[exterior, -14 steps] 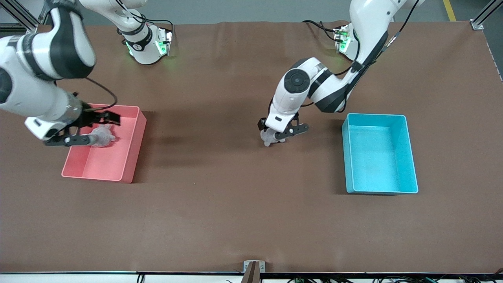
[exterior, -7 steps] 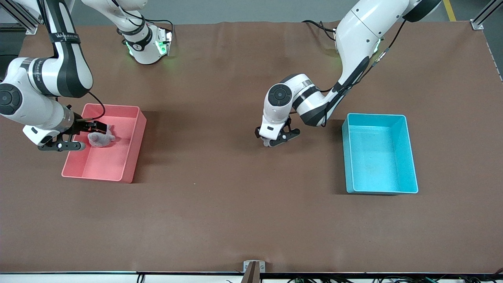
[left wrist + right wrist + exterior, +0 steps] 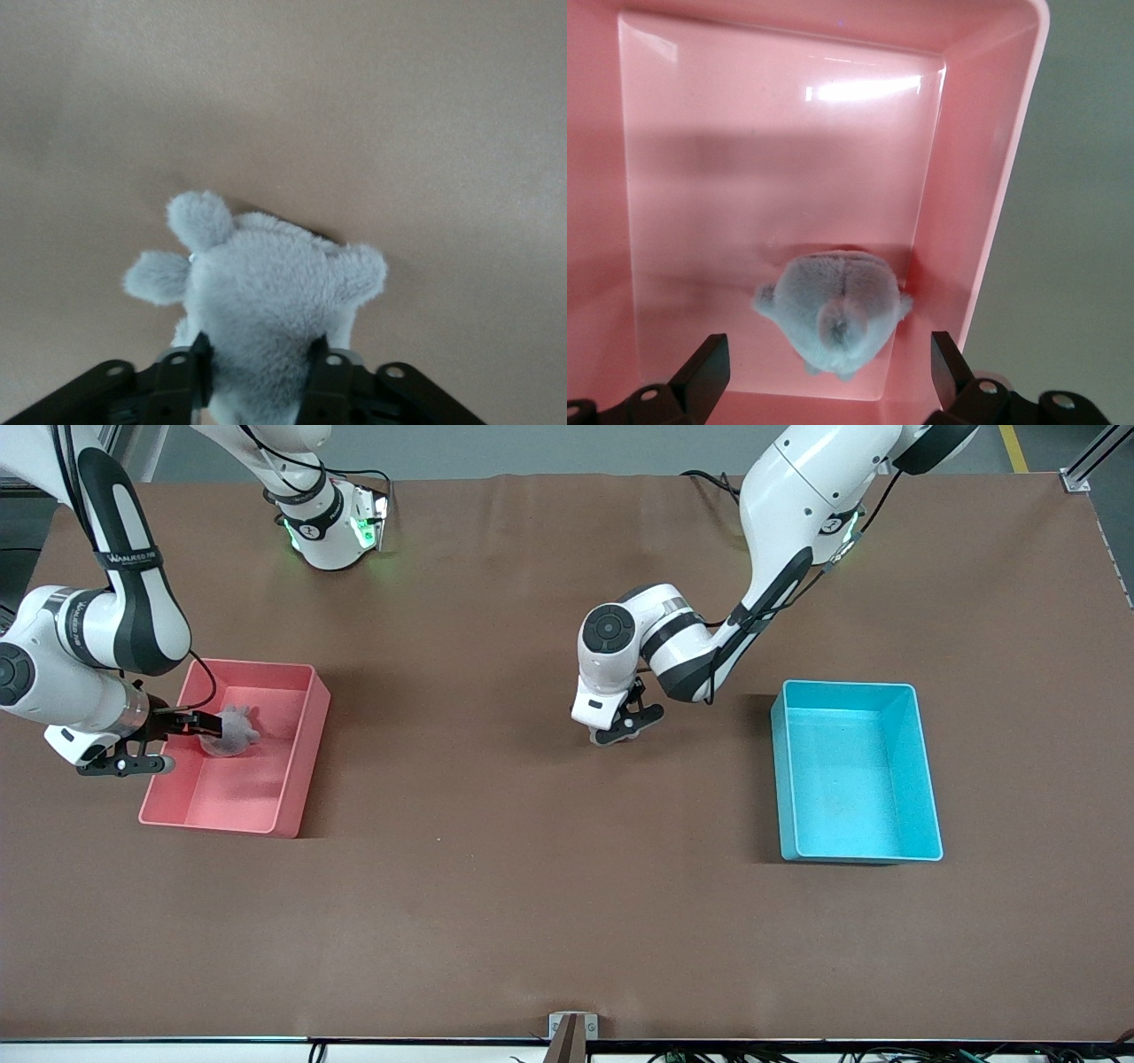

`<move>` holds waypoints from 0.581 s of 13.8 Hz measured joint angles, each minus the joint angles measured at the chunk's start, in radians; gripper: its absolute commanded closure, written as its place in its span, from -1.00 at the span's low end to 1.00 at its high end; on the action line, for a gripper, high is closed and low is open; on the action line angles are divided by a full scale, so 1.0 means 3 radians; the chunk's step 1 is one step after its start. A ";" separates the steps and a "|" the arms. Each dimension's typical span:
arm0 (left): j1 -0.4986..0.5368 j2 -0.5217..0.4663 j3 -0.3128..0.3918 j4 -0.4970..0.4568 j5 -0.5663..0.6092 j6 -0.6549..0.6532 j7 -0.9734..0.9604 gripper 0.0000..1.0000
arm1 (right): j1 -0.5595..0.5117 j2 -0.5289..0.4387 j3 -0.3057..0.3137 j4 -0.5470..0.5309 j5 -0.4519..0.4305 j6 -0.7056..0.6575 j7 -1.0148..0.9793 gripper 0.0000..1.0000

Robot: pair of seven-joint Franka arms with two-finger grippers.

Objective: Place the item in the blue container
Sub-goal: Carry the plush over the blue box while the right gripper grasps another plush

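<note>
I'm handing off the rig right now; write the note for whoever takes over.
Left claw: shut on the grey plush toy, low on the brown table mid-table, between the two bins.
Right claw: open, over the pink bin, nothing held; a second grey plush lies inside that bin.
Blue container: toward the left arm's end, holds nothing.
Done: toy gripped.
Left: lift it, carry it over the blue container, release.
</note>
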 measured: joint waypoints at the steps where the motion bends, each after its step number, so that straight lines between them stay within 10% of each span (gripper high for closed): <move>1: 0.0004 -0.0009 0.0005 0.0028 0.0000 -0.0067 0.0000 1.00 | -0.0004 0.0029 0.0001 -0.0018 0.0000 0.0019 -0.0020 -1.00; 8: 0.0298 -0.0258 0.0044 0.0728 0.0204 -0.1294 0.0786 1.00 | -0.0022 0.0209 0.0004 -0.0069 0.0000 0.0143 -0.0079 -1.00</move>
